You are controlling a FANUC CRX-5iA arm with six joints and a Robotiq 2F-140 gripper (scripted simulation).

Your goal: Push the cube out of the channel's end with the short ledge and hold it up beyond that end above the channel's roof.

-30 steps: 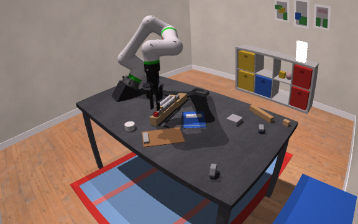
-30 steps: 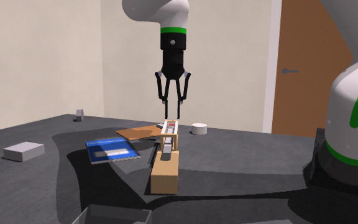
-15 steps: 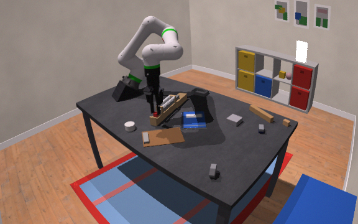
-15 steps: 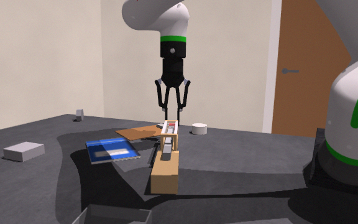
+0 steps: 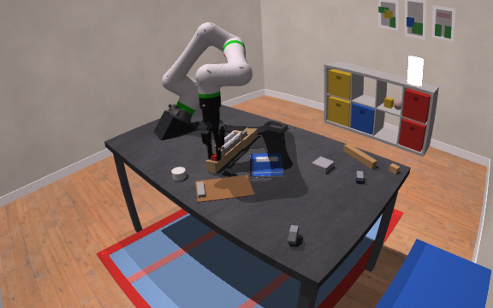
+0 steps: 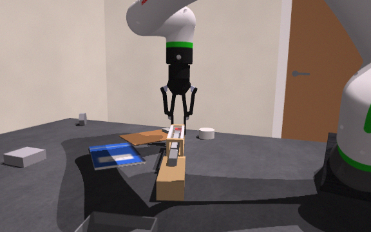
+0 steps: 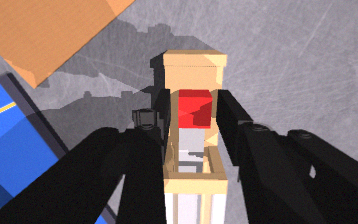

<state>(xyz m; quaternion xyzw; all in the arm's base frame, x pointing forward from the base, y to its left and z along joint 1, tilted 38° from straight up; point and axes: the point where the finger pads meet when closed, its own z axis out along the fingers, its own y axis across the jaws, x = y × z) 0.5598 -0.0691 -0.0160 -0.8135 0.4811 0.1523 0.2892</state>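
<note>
Wrist view looks straight down on the cube (image 7: 195, 108), red, lying on the short ledge at the open end of the channel (image 7: 195, 70), just inside the raised lip. The gripper (image 7: 194, 117) hangs over that end with its fingers partly closed, one on either side of the channel's walls and level with the cube; they hold nothing. Whether the pads touch the wooden sides is hard to tell from here.

From the top view, the channel (image 5: 234, 148) runs slantwise on the desk (image 5: 246, 222), a little toward the back-left corner from the middle, and the cube (image 5: 214, 157) sits at the end nearer the front-left edge. A grey bar (image 5: 232, 139) lies inside the channel behind the cube. A blue book (image 5: 266, 165) lies just beside the channel, a brown board (image 5: 225, 188) lies toward the front-left edge, and a white puck (image 5: 179, 173) stands near the left edge.
</note>
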